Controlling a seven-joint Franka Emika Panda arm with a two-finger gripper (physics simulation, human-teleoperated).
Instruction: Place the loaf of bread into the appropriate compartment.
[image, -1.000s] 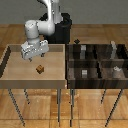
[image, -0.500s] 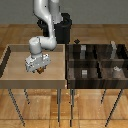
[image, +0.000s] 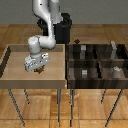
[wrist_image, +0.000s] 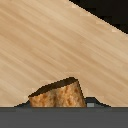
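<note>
Bread under the gripper in the light tray

Bread loaf (wrist_image: 56, 95) sits on the light-wood tray (image: 12, 75), directly beneath the lowered gripper (image: 38, 68). Whether the fingers have closed on it cannot be told. Farther toward the exterior view's right, the dark divided box (image: 97, 62) holds a grey cube (image: 84, 73) in one compartment.

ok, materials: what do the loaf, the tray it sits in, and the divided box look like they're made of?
Loaf of bread: rough, mottled orange-brown crust texture, matte; reads as baked bread.
Light tray: pale wood, fine straight grain lines in the wrist view, low sheen.
Divided box: dark brown streaked wood, seemingly stained; too coarse to say more.
All are simulator textures, so judged by look only.
</note>
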